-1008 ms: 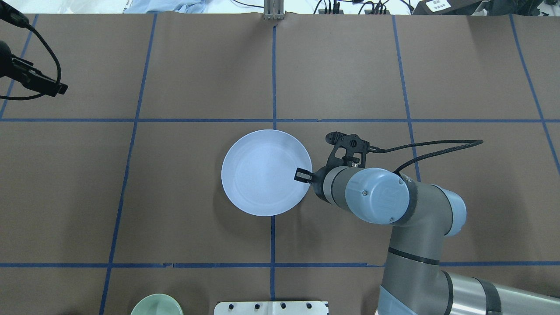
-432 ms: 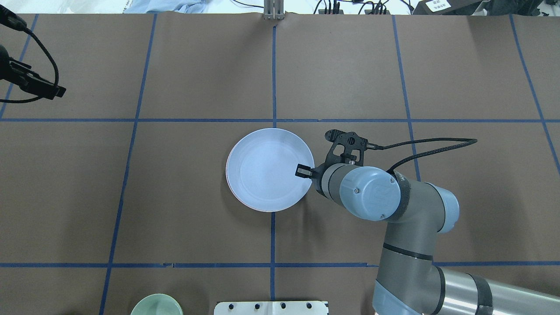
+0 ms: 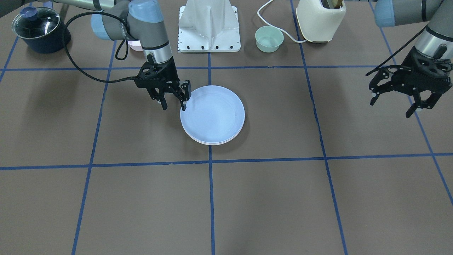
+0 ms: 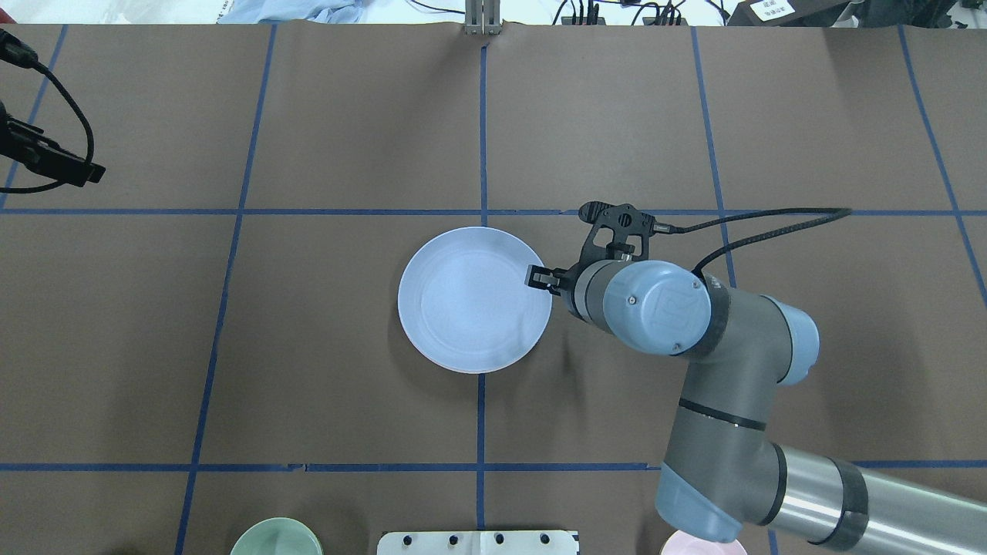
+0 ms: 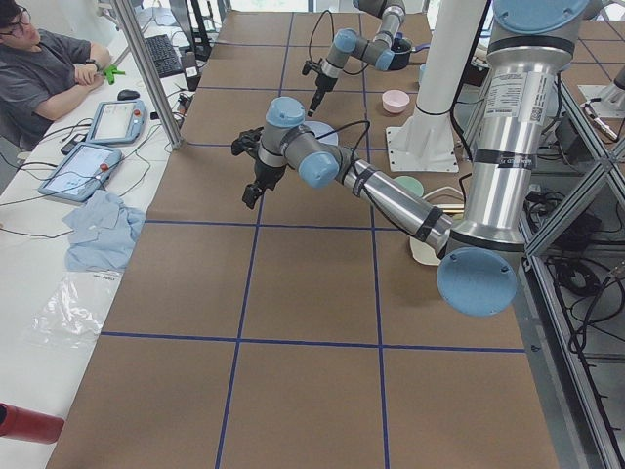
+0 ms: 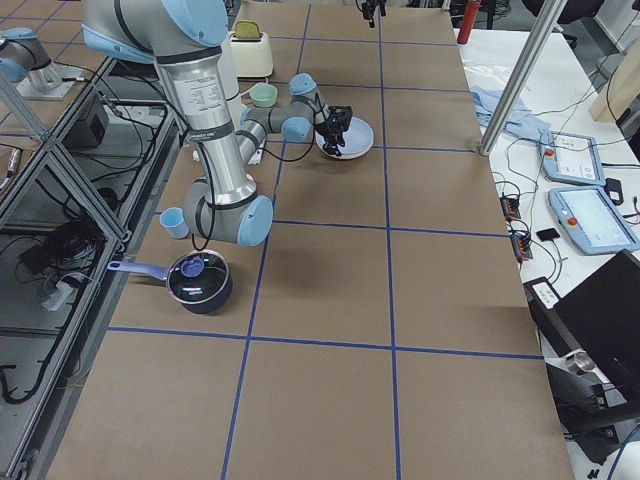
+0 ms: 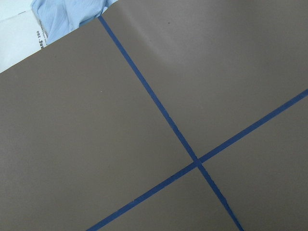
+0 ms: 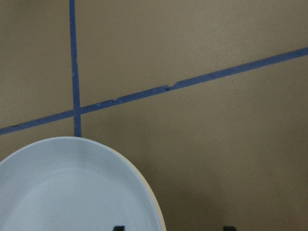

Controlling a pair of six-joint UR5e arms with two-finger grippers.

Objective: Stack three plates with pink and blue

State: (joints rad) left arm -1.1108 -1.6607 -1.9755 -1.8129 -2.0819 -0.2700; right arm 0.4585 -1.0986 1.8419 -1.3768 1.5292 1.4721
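1. Brown paper tabletop (image 4: 347,116) with a blue tape grid. Cables and a blue cloth (image 4: 293,9) lie along the far edge.
2. Writing-wise, the only thing I can actually read is the "UR" mark on the blue joint cap (image 4: 665,307) of the right arm. The white label (image 4: 767,9) at the far right corner is too small. So is the print on the white area (image 7: 39,37) in the left wrist view.
3. The three plates (image 3: 212,117) sit stacked mid-tabletop, right on a tape line, with the blue plate (image 4: 474,297) on top. Pale rims of the ones under it peek out at the edge nearest the front camera.
4. The right end effector (image 3: 174,105) is at the stack's rim, jaws spread fairly wide and holding nothing. One finger (image 3: 184,97) is over the blue plate's rim and the other is outside it. The right wrist view shows the rim running between the two tips. Can't tell if anything's touching.
5. The left end effector (image 3: 390,108) hangs over bare tabletop well apart from the stack, jaws wide, empty.
6. A second ago the blue plate looked bigger and sat a bit further left in the overhead view. Now it's where it was 0.4 s ago. The right end effector has slid along the rim toward the far side, and the left one has drifted further out of the overhead view. A pink bowl (image 4: 702,546) now peeks in at the near edge. The mint-green bowl (image 4: 276,539) hasn't moved.
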